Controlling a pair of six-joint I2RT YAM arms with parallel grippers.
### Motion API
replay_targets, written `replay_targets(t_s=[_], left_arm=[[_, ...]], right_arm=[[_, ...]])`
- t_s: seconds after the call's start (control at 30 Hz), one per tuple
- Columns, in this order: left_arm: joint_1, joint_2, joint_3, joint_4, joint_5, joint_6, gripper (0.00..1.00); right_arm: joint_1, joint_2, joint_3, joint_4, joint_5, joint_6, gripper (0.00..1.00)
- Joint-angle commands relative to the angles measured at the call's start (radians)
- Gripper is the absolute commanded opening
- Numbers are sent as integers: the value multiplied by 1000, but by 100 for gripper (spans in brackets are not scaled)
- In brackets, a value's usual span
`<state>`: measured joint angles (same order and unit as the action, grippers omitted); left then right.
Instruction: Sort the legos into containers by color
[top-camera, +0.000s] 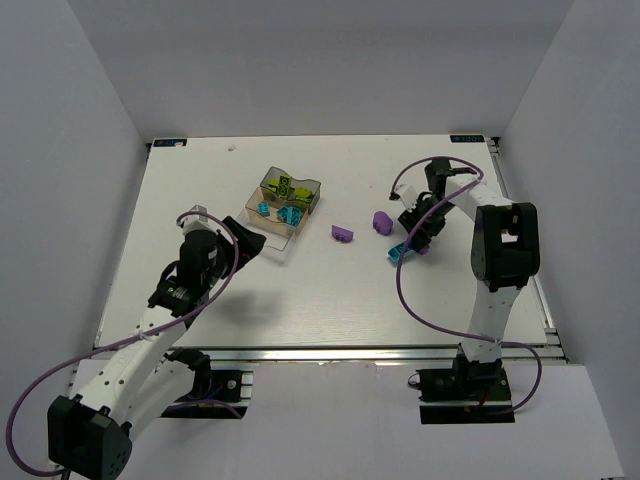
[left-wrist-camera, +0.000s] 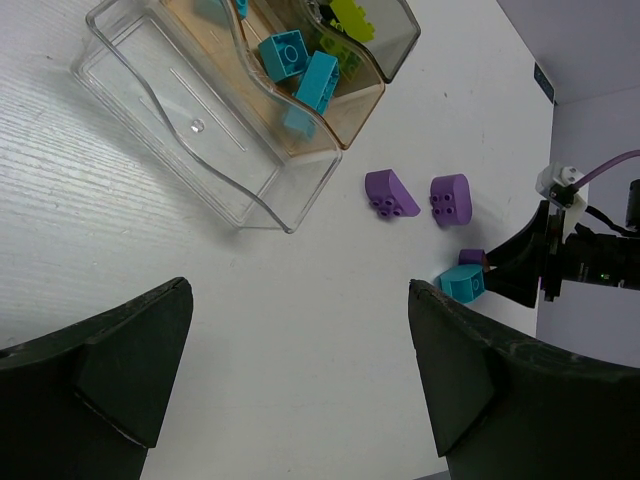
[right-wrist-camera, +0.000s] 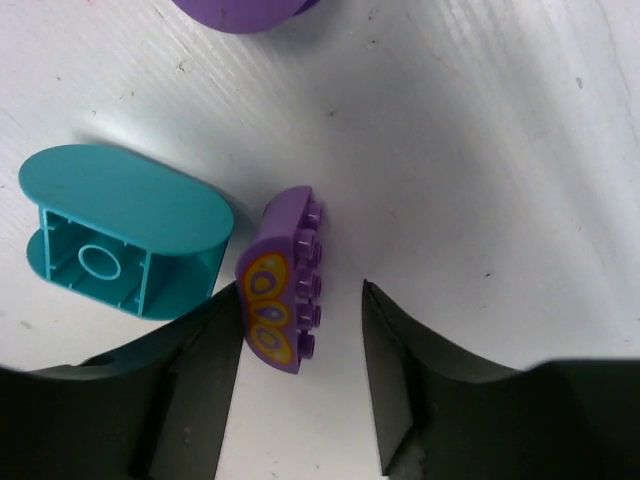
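Three adjoining trays stand at centre left: the smoky grey tray (top-camera: 305, 186) (left-wrist-camera: 398, 42) holds lime bricks (top-camera: 285, 186), the orange tray (left-wrist-camera: 345, 128) holds cyan bricks (left-wrist-camera: 305, 72), and the clear tray (left-wrist-camera: 190, 130) shows nothing inside. My left gripper (top-camera: 252, 243) (left-wrist-camera: 300, 300) is open and empty just beside the clear tray. Two purple bricks (top-camera: 343, 233) (top-camera: 382, 221) lie on the table. My right gripper (top-camera: 418, 240) (right-wrist-camera: 297, 300) is open with its jaws either side of a purple patterned brick (right-wrist-camera: 283, 290). The left finger is at the brick; a gap remains on the stud side. A cyan brick (top-camera: 400, 253) (right-wrist-camera: 125, 230) lies next to it.
The white table (top-camera: 330, 300) has white walls at the back and both sides. The right arm's purple cable (top-camera: 410, 300) loops over the table near the arm. In the left wrist view the two loose purple bricks (left-wrist-camera: 391, 193) (left-wrist-camera: 450, 198) lie between the trays and the right gripper (left-wrist-camera: 525, 265).
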<state>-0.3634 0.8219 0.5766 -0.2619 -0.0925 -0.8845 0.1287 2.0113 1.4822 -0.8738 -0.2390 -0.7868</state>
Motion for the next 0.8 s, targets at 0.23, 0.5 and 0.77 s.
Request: replay_targets(t_s=[0.23,0.5,0.77], left_arm=[[1,-38,8,0,4,1,94],[1,-76,84,-40,-29,30,80],[1,-104,149,-135,-91,30,54]], right_arm=[[2,-28,21,70,38,11,6],[69,-163,207,-39,-327,-126,0],[366,-284,73,280,-447,-64,0]])
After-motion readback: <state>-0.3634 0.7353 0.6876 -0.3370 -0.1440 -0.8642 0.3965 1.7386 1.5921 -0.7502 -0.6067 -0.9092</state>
